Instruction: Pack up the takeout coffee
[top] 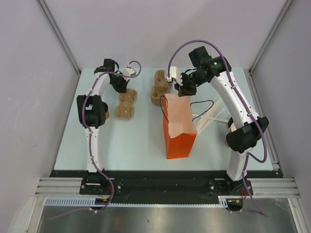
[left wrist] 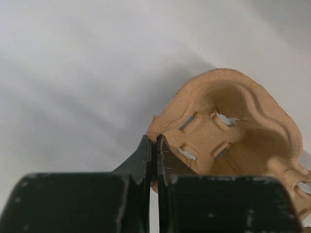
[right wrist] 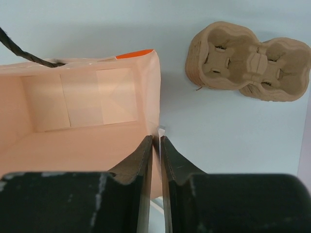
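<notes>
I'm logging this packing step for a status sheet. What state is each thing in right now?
Left gripper: shut on the left carrier's rim.
Right gripper: shut on the orange bag's rim.
Left carrier: visible pocket empty.
Orange bag: mouth open, nothing seen inside.
Carrier stack: lying flat, top pockets empty.
Coffee cup: only partly in view.

Pale blue table [top: 136, 141], seen from the near side: an orange paper bag [top: 181, 141] sits at its centre, mouth open. A brown pulp cup carrier [top: 125, 105] lies to the left, and a second carrier [top: 159, 88] lies farther back, just beyond the bag. Thin white sticks [top: 210, 119] sprawl to the bag's right.
</notes>
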`<state>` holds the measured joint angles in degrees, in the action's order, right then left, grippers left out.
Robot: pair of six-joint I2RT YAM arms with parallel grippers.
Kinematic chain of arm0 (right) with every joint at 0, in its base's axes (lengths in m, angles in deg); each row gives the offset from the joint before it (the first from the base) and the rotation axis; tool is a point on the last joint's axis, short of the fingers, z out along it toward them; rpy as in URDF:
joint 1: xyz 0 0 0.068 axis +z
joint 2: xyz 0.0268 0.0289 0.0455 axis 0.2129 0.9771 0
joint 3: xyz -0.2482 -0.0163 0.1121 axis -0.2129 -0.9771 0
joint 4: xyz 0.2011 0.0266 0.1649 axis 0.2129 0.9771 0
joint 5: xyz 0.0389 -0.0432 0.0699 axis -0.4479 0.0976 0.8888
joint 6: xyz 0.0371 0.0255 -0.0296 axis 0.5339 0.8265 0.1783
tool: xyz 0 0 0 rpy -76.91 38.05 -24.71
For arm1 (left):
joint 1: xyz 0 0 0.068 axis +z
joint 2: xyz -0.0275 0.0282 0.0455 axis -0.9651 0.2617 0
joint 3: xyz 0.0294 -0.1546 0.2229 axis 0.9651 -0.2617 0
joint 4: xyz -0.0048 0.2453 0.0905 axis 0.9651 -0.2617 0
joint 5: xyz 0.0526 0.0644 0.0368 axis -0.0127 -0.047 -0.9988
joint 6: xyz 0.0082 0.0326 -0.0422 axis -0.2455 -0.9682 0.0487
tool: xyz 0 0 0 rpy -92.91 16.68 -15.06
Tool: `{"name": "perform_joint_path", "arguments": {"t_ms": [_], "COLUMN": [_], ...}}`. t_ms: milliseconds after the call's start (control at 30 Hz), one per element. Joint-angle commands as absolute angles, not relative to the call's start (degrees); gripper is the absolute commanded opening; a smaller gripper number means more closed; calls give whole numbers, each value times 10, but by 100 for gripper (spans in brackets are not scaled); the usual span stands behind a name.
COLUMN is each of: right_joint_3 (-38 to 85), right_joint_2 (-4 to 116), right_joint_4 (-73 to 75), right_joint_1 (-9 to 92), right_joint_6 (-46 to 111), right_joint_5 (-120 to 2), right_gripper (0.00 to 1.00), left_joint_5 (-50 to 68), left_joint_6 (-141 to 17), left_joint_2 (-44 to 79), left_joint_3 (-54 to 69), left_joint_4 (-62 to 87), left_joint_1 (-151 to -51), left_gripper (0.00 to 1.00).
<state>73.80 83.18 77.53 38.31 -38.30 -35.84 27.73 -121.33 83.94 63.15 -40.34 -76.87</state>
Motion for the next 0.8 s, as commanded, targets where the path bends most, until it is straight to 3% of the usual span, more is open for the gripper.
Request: {"name": "perform_joint_path", "arguments": {"t_ms": [0,67,300,433,600,767], "right_joint_3": [750,757,760,738,721,716], "right_joint_2": [819,820,825,813,809,813], "right_joint_4": [870,870,870,870,863,856], "right_joint_1": [380,380,373,372,373,377], "right_joint_6": [-379,-360,-243,-205,-171,-139], "right_joint_5": [-356,-355,-314,-284,-268,-273], "right_gripper": [14,0,0,0,0,0], "left_joint_5": [269,272,317,335,359,347], "left_joint_6": [-1193,-1170,-1024,-957,-915,-890], "left_joint_2": [794,770,644,552,511,506], "left_joint_3": [627,601,477,300,176,131], "left_joint_4": [-383,-369,-391,-336,-283,-253], "left_joint_1": [-774,-774,-770,-770,-771,-771], "left_gripper": [0,0,0,0,0,0]}}
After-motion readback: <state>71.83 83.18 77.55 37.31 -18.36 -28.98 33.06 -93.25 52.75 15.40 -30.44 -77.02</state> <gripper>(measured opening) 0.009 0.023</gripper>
